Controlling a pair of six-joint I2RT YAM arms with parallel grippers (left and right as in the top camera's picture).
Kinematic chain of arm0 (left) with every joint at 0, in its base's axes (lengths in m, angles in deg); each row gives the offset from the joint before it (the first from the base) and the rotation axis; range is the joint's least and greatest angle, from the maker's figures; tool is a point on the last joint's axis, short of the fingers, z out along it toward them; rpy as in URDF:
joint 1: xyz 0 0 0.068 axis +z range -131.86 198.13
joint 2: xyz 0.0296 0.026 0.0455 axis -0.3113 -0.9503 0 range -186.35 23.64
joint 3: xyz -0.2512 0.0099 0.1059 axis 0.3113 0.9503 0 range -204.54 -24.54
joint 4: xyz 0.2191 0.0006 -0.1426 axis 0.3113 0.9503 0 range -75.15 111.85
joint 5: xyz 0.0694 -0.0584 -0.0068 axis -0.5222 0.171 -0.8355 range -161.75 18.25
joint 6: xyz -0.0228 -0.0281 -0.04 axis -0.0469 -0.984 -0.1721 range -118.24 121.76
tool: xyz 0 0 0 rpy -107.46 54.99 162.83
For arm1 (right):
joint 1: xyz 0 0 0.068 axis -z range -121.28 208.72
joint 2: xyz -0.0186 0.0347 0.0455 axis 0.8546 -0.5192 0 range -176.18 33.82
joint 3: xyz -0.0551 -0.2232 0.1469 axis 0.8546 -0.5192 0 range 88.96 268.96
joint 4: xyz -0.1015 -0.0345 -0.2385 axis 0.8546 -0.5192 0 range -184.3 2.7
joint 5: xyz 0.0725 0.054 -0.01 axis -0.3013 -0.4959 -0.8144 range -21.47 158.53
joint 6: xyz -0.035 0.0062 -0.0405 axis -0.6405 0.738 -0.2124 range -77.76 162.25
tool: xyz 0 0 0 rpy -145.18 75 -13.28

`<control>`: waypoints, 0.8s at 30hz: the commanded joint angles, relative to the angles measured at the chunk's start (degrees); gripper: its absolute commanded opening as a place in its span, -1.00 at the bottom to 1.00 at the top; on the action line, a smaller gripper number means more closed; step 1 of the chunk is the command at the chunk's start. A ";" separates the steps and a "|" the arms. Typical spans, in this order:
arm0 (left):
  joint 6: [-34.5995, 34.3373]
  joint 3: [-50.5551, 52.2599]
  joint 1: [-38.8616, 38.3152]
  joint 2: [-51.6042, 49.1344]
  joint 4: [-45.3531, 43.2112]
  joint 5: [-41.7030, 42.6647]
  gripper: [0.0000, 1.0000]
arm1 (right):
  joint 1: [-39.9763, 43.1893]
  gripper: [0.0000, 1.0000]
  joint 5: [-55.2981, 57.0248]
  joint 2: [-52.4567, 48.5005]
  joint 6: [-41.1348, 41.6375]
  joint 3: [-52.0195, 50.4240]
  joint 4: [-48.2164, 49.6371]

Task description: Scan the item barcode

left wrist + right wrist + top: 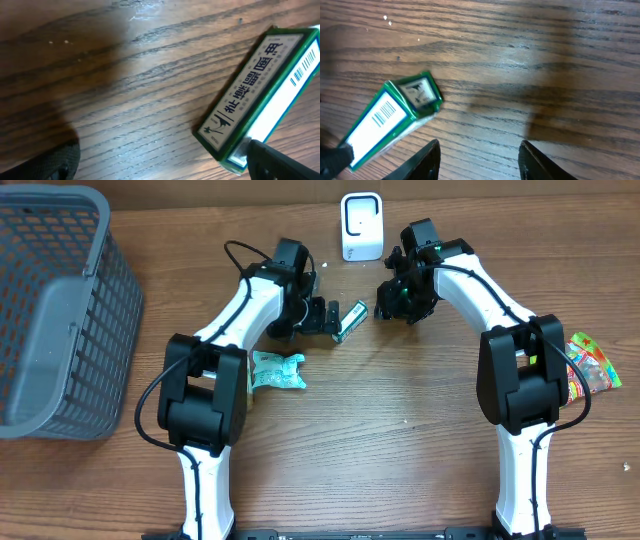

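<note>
While both arms reach toward the far middle of the table (400, 440), a gray basket (110, 300) stands at the left edge, well apart from them. A teal packet (276, 370) lies flat beside the left arm's elbow.

The left gripper (327, 320) sits low over the wood with its jaws spread to full width and nothing clamped between them. In the left wrist view, one finger (280, 162) overlaps the near end of the green box (351, 320); contact cannot be confirmed.

The green box lies on its side on the table, tilted, between the two grippers and in front of the white scanner (361, 227). Its white face carries the barcode (384, 114), which is turned upward.

The right gripper (392, 302) hovers just right of the box, jaws about half spread and holding nothing; bare wood shows between its fingers (431, 159).

A colourful snack packet (592, 365) lies at the far right, beside the right arm.
</note>
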 commanded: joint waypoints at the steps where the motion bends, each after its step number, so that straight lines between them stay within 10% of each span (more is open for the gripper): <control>1: -0.63 2.38 1.18 -0.81 -0.13 0.81 1.00 | -0.31 0.01 -3.04 -0.48 0.83 -0.22 0.68; 24: -3.39 2.60 4.24 -3.63 1.18 2.80 1.00 | -7.08 -0.17 13.33 -0.48 25.99 -1.51 3.93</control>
